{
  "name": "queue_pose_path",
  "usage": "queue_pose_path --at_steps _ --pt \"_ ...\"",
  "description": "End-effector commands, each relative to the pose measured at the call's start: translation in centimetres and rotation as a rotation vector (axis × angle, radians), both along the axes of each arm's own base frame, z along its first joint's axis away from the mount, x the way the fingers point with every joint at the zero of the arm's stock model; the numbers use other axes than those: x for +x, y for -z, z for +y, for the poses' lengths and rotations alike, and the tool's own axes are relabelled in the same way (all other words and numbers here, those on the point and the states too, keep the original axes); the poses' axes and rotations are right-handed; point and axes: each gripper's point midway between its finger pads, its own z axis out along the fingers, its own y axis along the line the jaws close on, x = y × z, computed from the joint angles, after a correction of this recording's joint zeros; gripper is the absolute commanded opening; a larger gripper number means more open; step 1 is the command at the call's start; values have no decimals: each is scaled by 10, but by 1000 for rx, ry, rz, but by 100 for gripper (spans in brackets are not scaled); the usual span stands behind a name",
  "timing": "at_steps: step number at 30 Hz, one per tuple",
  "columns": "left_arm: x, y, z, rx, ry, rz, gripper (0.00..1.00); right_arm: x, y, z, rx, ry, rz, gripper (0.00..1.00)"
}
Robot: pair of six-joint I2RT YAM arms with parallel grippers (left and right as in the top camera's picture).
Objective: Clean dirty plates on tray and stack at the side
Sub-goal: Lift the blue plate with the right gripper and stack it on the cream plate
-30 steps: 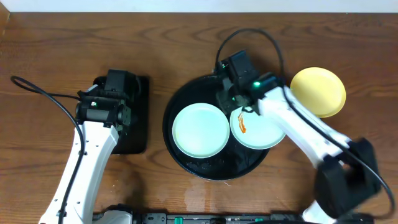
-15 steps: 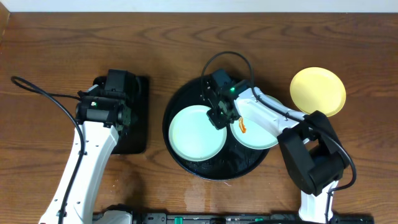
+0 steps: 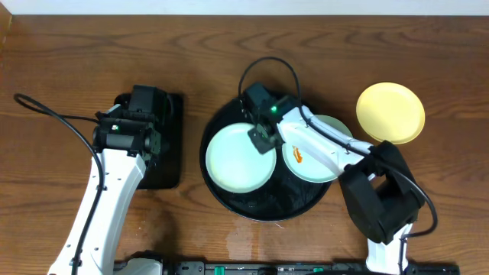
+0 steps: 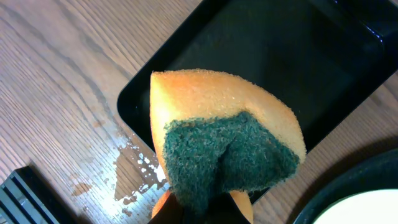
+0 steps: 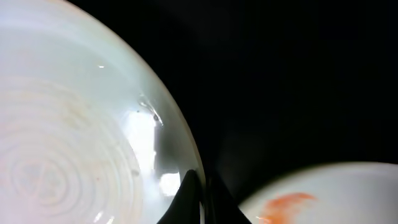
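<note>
**Mia:** Where is the right tool (image 3: pixel 262 141)?

**Ben:** Over the round tray (image 3: pixel 260 205). It sits at the 2 o'clock edge of the plain green plate (image 3: pixel 233 160). Its two fingers are pinched tight on that plate's rim, one on each side.

**Mia:** And where is that plate?

**Ben:** It lies in the round tray, on the 9 o'clock side.

**Mia:** Is there another green one?

**Ben:** Yes, the smeared green plate (image 3: pixel 321 160). It is just beside the tool, at the tool's 4 o'clock. It has an orange smear (image 3: pixel 299 156) on it. It lies on the tray's 3 o'clock side and pokes out over the rim.

**Mia:** And the yellow plate (image 3: pixel 390 111)?

**Ben:** On the surface (image 3: pixel 61 46), off the tray, at about 2 o'clock from it. It is well apart from the tool.

**Mia:** What about the left tool (image 4: pixel 200 210)?

**Ben:** It holds a sponge (image 4: pixel 217 137), orange with a green scrubby side. It hangs over the small tray (image 3: pixel 170 164), at 9 o'clock from the round tray.
</note>
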Motion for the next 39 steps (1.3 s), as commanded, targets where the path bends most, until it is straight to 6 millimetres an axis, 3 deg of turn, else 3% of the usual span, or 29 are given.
queue_pose_path --at_steps 1,5,8,12,14,18,23,28,34,39 --pt "-2 -1 1 -5 -18 -3 8 40 -88 -15 -73 53 -291 1" --pt "-2 -1 1 -5 -19 -4 8 41 -145 -16 -106 1 -430 1" --pt "-2 -1 1 -5 -18 -3 8 37 -176 -18 -150 -44 -521 1" --pt "-2 -1 1 -5 -19 -4 8 35 -228 -36 -309 -1 -718 1" --pt "-2 0 0 -15 -17 -3 8 32 -243 -39 -388 -2 -778 1" --pt "-1 0 -2 -23 -15 -2 8 25 -255 -38 -515 -60 -819 1" --pt "-2 0 -2 -23 -15 -2 8 21 -258 -33 -511 -47 -841 1" --pt "-2 0 -2 -23 -15 -2 8 23 -246 -33 -402 19 -805 1" --pt "-2 0 -2 -23 -15 -2 8 28 -194 -42 -84 124 -521 1" --pt "-2 0 -2 -23 -15 -1 8 43 -170 -77 186 229 -275 1"
